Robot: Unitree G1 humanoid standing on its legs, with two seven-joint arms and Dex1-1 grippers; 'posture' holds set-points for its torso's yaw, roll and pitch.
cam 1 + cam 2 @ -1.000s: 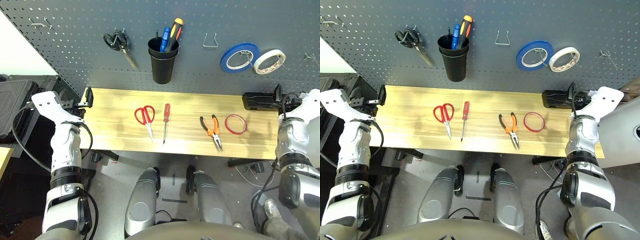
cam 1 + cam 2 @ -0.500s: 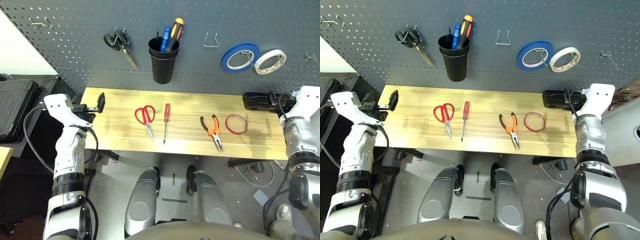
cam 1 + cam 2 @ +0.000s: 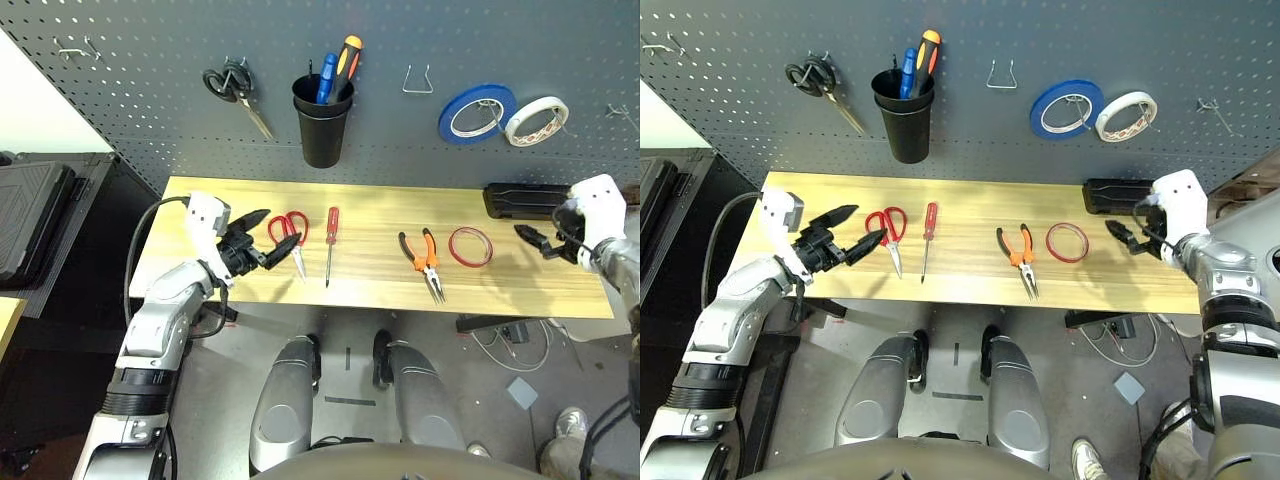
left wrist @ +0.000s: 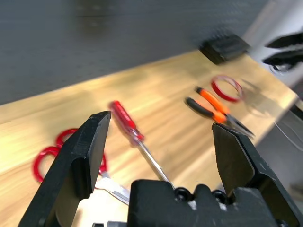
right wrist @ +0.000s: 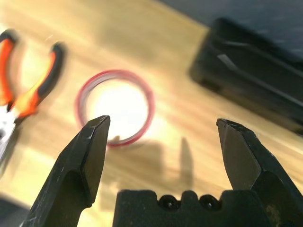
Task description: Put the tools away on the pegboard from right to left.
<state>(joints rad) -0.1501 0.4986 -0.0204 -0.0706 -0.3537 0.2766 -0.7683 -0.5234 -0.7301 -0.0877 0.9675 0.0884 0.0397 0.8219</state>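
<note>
Wooden surface [image 3: 380, 290] below grey pegboard [image 3: 150, 90], red tape ring [image 3: 471, 247] at three o'clock beside pliers [image 3: 426, 262], screwdriver [image 3: 331, 243] and red scissors [image 3: 291, 235] centre-left, left end effector [image 3: 262, 240] open, seemingly just short of the scissors, right end effector [image 3: 533, 241] open near the ring.

Silver, segmented forearms ringed with black bands at the joints, each ending in a white wrist housing. Black cable looped from the left arm's white housing back along the forearm. Left gripper [image 3: 262, 234] and right gripper [image 3: 1124, 237] built alike: two black, tapering, pointed fingers [image 5: 87, 163] rising from a black base with small round screw heads.
</note>
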